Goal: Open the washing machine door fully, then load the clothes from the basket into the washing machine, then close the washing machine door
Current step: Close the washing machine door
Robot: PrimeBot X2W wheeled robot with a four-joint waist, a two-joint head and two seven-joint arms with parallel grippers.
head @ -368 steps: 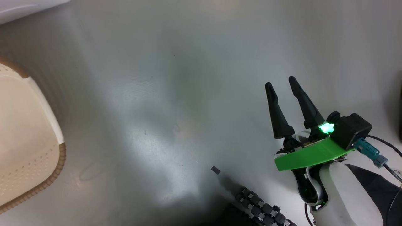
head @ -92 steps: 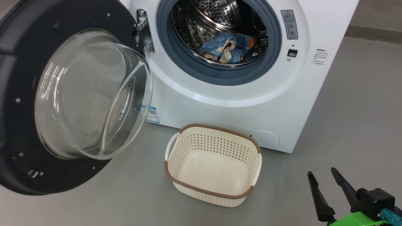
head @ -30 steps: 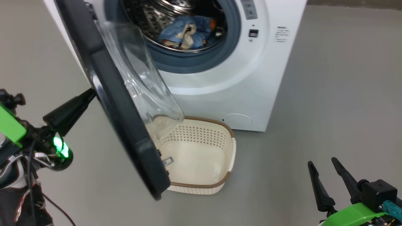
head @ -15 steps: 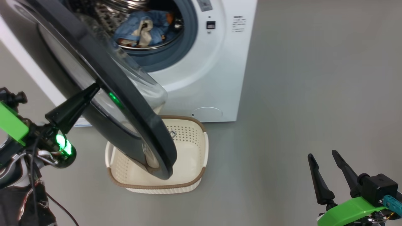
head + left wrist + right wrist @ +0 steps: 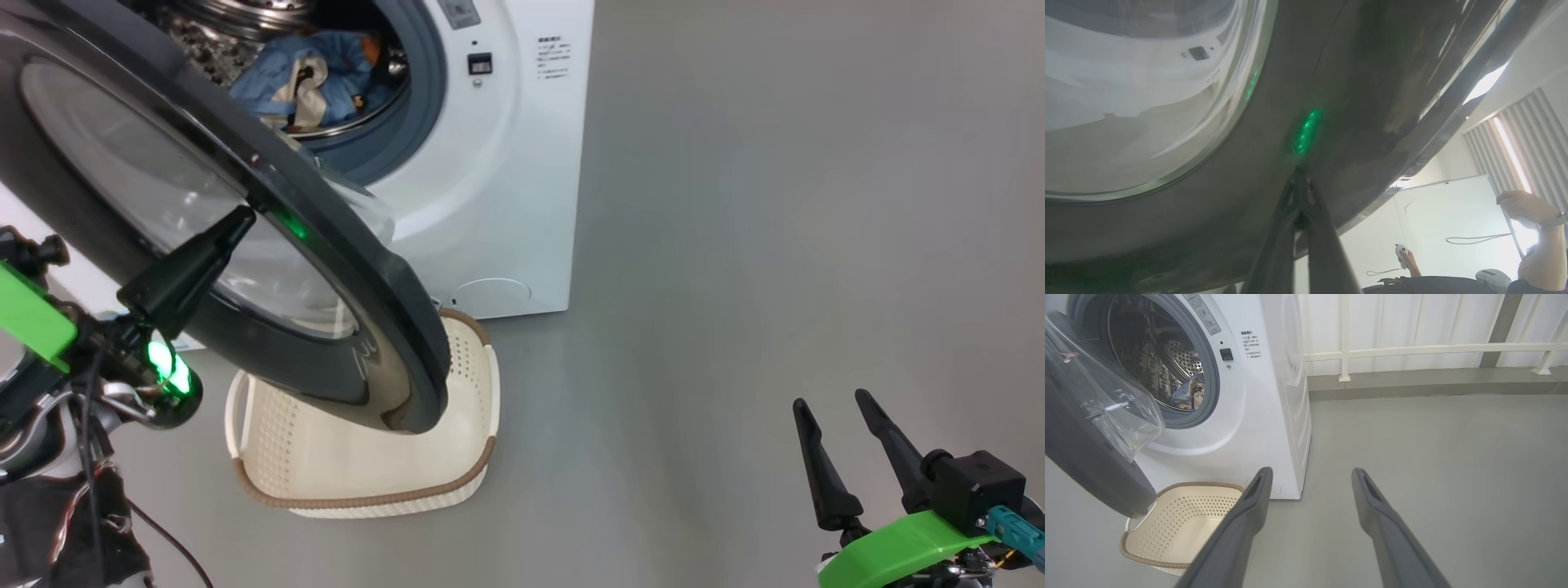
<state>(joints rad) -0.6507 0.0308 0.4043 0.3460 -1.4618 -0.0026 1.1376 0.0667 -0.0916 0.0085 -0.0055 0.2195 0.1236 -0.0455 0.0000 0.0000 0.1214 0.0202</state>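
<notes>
The washing machine stands at the upper left with the blue clothes lying in its drum. The washing machine door hangs partly swung across the opening, its outer face toward me, over the cream basket. My left gripper is shut, and its tip presses on the door's outer face. In the left wrist view, that gripper touches the glossy black rim of the door. My right gripper is open over bare floor at the lower right. The right wrist view shows the right gripper, the door, the basket and the clothes.
Grey floor spreads to the right of the machine. A white railing runs along the back wall. In the left wrist view a person's hand and another hand holding a controller show behind the door.
The head camera has turned, shifting the scene left. The door has swung further toward the opening with my shut left gripper against its outer face. The right gripper stays open.
</notes>
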